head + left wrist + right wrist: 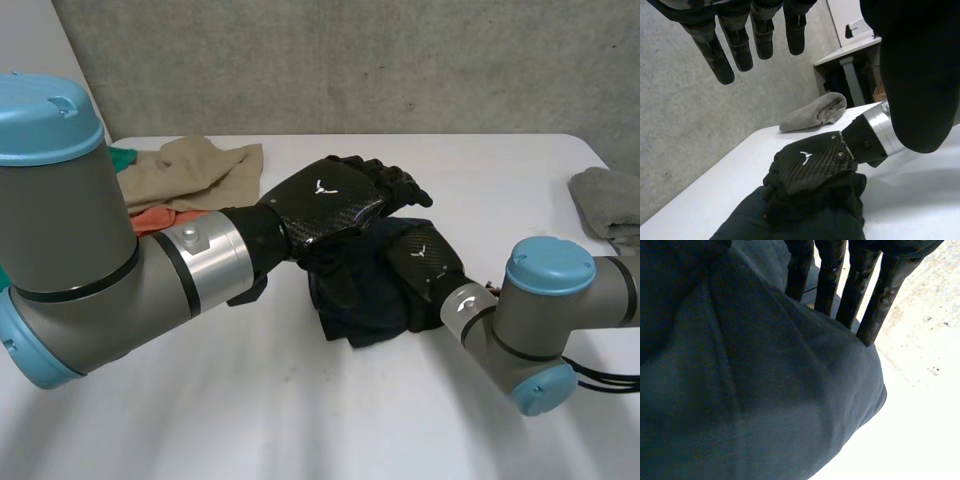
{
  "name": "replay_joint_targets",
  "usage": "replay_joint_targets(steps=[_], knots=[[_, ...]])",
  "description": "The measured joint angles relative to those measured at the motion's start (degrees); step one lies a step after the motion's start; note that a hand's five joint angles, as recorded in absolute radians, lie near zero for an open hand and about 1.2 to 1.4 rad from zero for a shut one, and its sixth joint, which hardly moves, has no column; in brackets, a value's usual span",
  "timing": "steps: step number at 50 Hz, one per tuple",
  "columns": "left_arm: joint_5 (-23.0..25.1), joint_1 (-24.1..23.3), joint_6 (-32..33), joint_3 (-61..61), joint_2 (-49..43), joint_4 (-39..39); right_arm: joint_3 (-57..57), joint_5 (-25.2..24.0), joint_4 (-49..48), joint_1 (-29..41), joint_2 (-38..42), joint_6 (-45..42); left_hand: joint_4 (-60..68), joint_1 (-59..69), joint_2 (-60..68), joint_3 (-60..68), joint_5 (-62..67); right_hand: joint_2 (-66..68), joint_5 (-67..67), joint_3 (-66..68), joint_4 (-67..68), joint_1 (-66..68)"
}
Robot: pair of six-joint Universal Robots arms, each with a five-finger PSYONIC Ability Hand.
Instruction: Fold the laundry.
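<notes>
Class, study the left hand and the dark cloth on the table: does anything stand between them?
Yes, partly. The right hand rests on top of the dark cloth, beneath the left hand, so it covers that part. The cloth around the right hand lies bare, with nothing visible over it.

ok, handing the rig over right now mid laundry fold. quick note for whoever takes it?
Hands: left hand open, fingers straight, over the far side of the dark cloth, gripping nothing. The right hand is open, palm down on the cloth's right part, fingers straight against the fabric.
Things: dark cloth bunched in the middle of the table. Beige cloth, orange cloth and green cloth are heaped at the far left. Grey towel sits at the right edge.
Done: no neat fold visible.
Left: flatten and fold the dark cloth, then probably the heap.
</notes>
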Motion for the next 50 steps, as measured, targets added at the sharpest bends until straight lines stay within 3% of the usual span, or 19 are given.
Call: replay_joint_targets(steps=[7, 12, 18, 21, 23, 30, 34, 36, 41, 47, 48, 50], knots=[[-0.1, 0.3, -0.1, -0.1, 0.2, -0.1, -3.3, -0.1, 0.2, 0.3, 1.3, 0.2, 0.0, 0.0, 0.0, 0.0, 0.0, 1.9, 0.7, 1.9, 2.5, 2.8], [0.0, 0.6, -0.1, -0.8, 0.9, -0.2, -4.5, 0.0, 0.4, 0.6, 1.6, 0.8, 0.0, 0.0, 0.0, 0.0, 0.0, -13.7, 5.2, -13.9, -13.8, -7.3], [0.0, 0.9, -0.1, -1.7, 1.9, 0.0, -4.8, -0.1, 0.6, 0.9, 1.7, 3.1, 0.0, 0.0, 0.0, 0.0, 0.0, -14.4, 5.2, -14.7, -14.8, -7.8], [0.0, 1.0, -0.1, -1.9, 2.1, 0.0, -4.7, -0.1, 0.6, 0.9, 1.8, 3.5, 0.0, 0.0, 0.0, 0.0, 0.0, -13.6, 6.2, -13.8, -13.9, -7.3], [0.1, 1.1, -0.1, -2.0, 2.2, 0.0, -4.5, -0.1, 0.4, 0.9, 1.7, 3.6, 0.0, 0.0, 0.0, 0.0, 0.0, -4.4, 14.5, -4.5, -4.6, 0.4], [0.0, 1.1, -0.2, -2.1, 2.2, 0.0, -4.6, 0.0, -0.1, 0.8, 1.5, 3.8, 0.0, 0.0, 0.0, 0.0, 0.0, 4.8, 22.9, 4.9, 5.3, 5.7], [0.0, 1.1, -0.2, -2.1, 2.2, 0.0, -4.9, 0.0, -0.1, 0.8, 1.6, 3.8, 0.0, 0.0, 0.0, 0.0, 0.0, 4.2, 23.0, 4.3, 4.4, 5.5], [0.0, 1.2, -0.1, -2.1, 2.2, 0.0, -4.9, 0.1, 0.0, 0.9, 1.5, 3.9, 0.0, 0.0, 0.0, 0.0, 0.0, -8.0, 15.9, -8.0, -7.9, -2.8], [0.0, 1.2, -0.1, -2.2, 2.6, -0.1, -4.3, 0.2, 0.1, 0.9, 1.4, 3.9, 0.0, 0.0, 0.0, 0.0, 0.0, -8.9, 14.3, -9.3, -9.1, -3.4], [0.0, 1.2, -0.2, -2.2, 3.0, -0.1, -4.1, 0.0, 0.0, 0.8, 1.5, 3.8, 0.0, 0.0, 0.0, 0.0, 0.0, 7.7, 27.6, 7.4, 7.5, 8.9], [0.0, 1.2, -0.2, -2.2, 3.0, -0.1, -4.3, 0.0, 0.0, 0.8, 1.7, 3.8, 0.0, 0.0, 0.0, 0.0, 0.0, 21.6, 39.2, 19.4, 20.5, 16.3], [0.0, 1.2, -0.2, -2.2, 3.0, -0.1, -4.8, 0.0, -0.3, 0.8, 2.1, 3.7, 0.0, 0.0, 0.0, 0.0, 0.0, 24.7, 41.3, 22.9, 24.1, 17.4]])
